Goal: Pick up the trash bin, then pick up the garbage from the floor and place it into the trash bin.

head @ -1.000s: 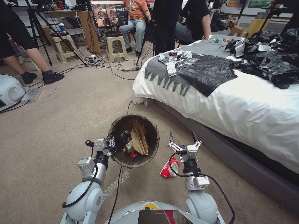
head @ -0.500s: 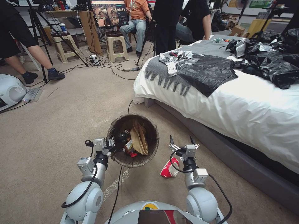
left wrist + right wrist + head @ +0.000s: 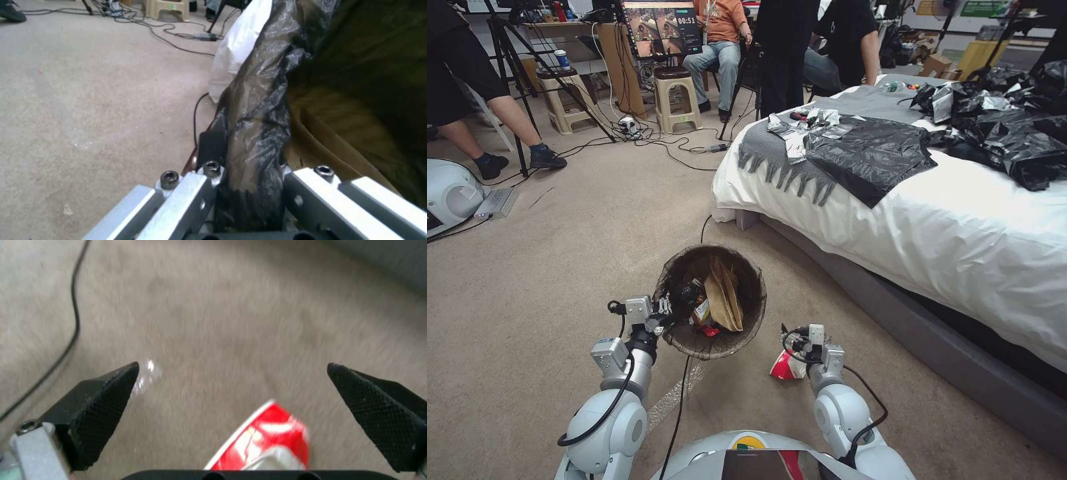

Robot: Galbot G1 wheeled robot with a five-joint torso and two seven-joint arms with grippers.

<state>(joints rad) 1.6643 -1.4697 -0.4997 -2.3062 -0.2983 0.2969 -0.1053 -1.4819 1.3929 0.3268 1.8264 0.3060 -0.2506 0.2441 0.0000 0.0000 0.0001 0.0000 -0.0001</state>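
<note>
The trash bin (image 3: 710, 348), a round bucket with a dark bag liner (image 3: 262, 116), is held up off the carpet just ahead of me. My left gripper (image 3: 664, 313) is shut on its near-left rim, pinching liner and wall (image 3: 249, 156). Inside lie brown paper (image 3: 724, 300) and a red wrapper (image 3: 710, 330). To the bin's right a piece of garbage, a crushed red paper cup (image 3: 784, 368), lies on the floor. My right gripper (image 3: 800, 347) points down over it, open, and the cup (image 3: 267, 436) sits below and between the spread black fingers (image 3: 232, 365), untouched.
A bed with a white sheet (image 3: 960, 233) and dark base (image 3: 947, 360) runs along the right, black plastic sheets (image 3: 867, 157) on top. A black cable (image 3: 677, 400) crosses the carpet under the bin. Stools, tripods and seated people stand at the back. Open carpet lies to the left.
My right arm has moved down and tipped its open gripper downward, from beside the bin to just above the red cup. The left gripper and the bin have stayed put.
</note>
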